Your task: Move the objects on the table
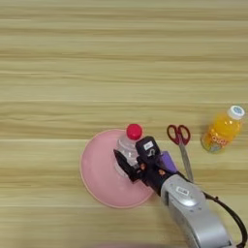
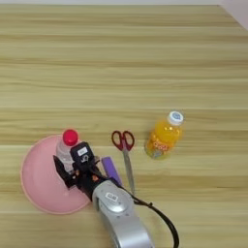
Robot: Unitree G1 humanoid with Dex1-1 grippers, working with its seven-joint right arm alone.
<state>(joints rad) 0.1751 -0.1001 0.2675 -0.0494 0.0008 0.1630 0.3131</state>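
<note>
A: Clear bottle (image 1: 129, 145) first — red cap (image 1: 134, 131), standing upright on the pink plate (image 1: 99, 172), toward its right side.

B: Agreed. We see the gripper (image 1: 130, 162) around the bottle's body, one black finger (image 1: 123, 164) on its left, the other on its right — closed on it.

A: Silver forearm (image 1: 193, 213) comes in from the bottom right, black cable (image 1: 232, 215) trailing beside it.

B: Juice bottle (image 2: 164, 135) — white cap, orange label, upright on the worktop (image 2: 121, 58), well apart from the plate, off to the right.

A: Between them we log red-handled scissors (image 2: 124, 150), blades pointing toward the near edge. A purple thing (image 2: 111, 169) lies just left of the blades, partly under the arm — can't tell what it is.
</note>
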